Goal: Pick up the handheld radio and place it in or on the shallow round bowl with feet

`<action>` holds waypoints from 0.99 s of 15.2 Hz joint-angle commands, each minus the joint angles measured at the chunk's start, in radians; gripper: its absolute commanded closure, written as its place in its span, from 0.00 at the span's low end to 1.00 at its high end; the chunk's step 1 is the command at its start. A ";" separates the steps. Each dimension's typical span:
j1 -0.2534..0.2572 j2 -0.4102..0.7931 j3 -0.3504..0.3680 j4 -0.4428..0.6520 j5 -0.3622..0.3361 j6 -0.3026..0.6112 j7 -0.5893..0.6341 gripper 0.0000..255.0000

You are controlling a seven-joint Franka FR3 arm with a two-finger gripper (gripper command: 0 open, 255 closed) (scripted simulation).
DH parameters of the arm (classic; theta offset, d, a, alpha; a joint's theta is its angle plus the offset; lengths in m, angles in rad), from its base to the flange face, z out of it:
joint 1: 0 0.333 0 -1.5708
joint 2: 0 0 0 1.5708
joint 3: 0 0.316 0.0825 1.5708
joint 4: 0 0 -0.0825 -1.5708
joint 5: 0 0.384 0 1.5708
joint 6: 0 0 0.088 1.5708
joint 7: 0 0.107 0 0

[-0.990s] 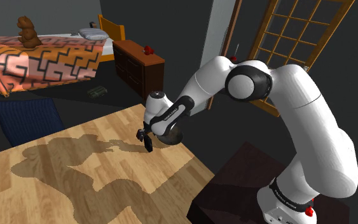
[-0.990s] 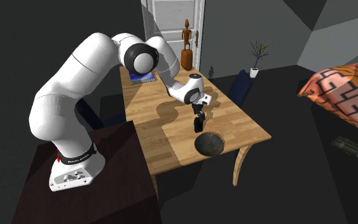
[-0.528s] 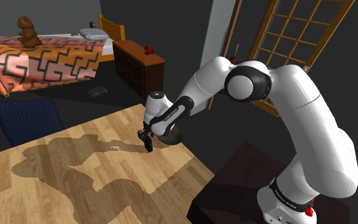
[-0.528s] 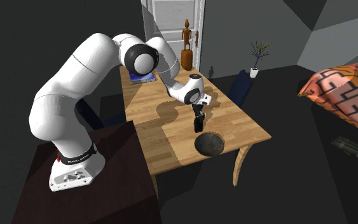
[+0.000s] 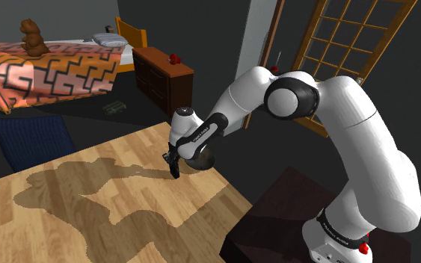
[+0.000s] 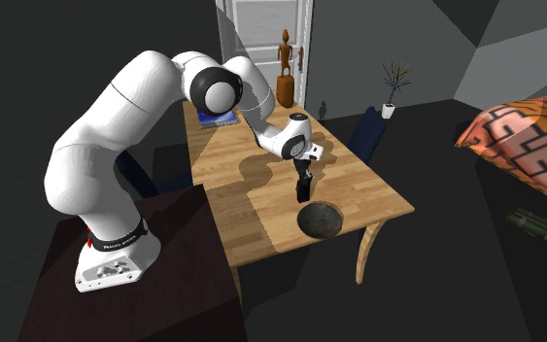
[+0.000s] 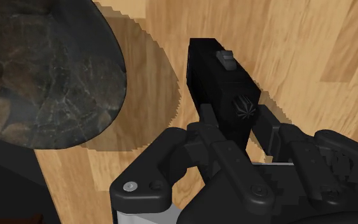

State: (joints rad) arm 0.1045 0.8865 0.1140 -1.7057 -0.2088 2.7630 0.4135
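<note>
The black boxy handheld radio point(image 7: 220, 76) is clasped by the black two-finger tool point(image 7: 238, 124), still standing on the pale wooden surface point(image 7: 311, 44), so it can't yet pass over the dark mottled round bowl point(image 7: 44, 83) at upper left.

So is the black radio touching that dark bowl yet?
Apart. In the wrist view, a strip of wooden tabletop shows between the handheld radio and the bowl.
</note>
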 commanded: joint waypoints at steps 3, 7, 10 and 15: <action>-0.003 -0.024 0.004 -0.013 0.002 -0.011 -0.001 1.00; -0.009 -0.072 0.013 -0.035 0.007 -0.038 -0.005 1.00; -0.015 -0.106 0.019 -0.049 0.011 -0.059 -0.008 1.00; -0.023 -0.162 0.031 -0.068 0.020 -0.096 -0.014 1.00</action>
State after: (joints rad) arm 0.0815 0.7380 0.1423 -1.7690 -0.1910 2.6761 0.3986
